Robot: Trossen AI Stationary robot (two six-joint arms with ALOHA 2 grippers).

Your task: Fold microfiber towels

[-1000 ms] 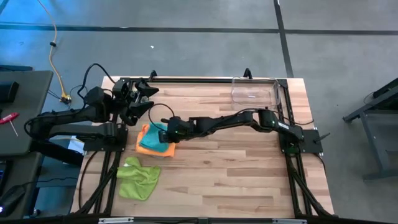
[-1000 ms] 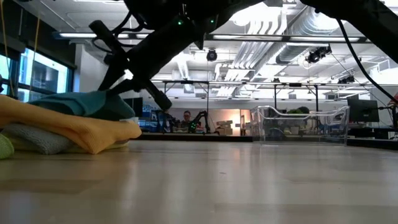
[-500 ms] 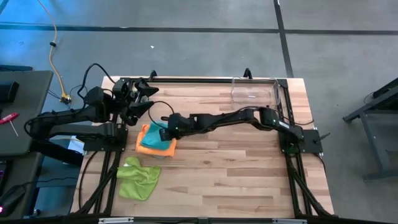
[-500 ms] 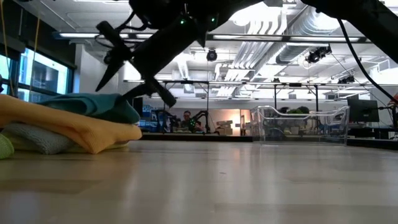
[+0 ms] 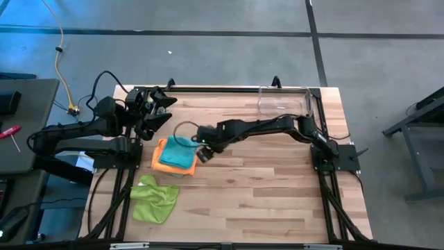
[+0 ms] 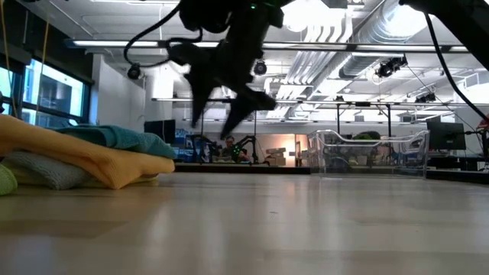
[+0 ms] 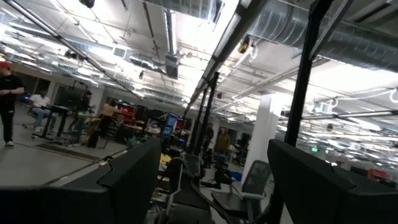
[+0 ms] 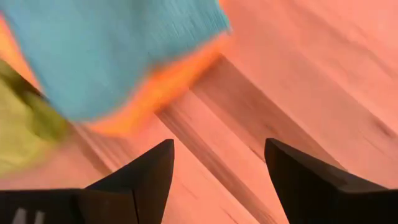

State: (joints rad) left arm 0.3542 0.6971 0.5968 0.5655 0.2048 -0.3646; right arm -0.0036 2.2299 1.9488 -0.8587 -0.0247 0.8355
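Observation:
A folded teal towel (image 5: 175, 152) lies on top of a folded orange towel (image 5: 161, 162) at the table's left. In the low view a grey towel (image 6: 46, 171) shows under the orange towel (image 6: 99, 159) and the teal towel (image 6: 118, 137). A crumpled lime green towel (image 5: 154, 197) lies nearer the front edge. My right gripper (image 5: 203, 153) hangs open just to the right of the stack, above the table (image 6: 229, 114), and touches nothing. My left gripper (image 5: 161, 110) stands raised and open at the far left.
A clear plastic bin (image 5: 284, 101) stands at the table's far right corner. Bare wood (image 5: 263, 187) stretches from the stack to the right and front edges. The left wrist view looks out into the room, where people stand far off.
My right gripper has opened and let go of the teal towel. It has drawn back toward the table's right edge, off the stack. The teal towel stays folded on the orange one.

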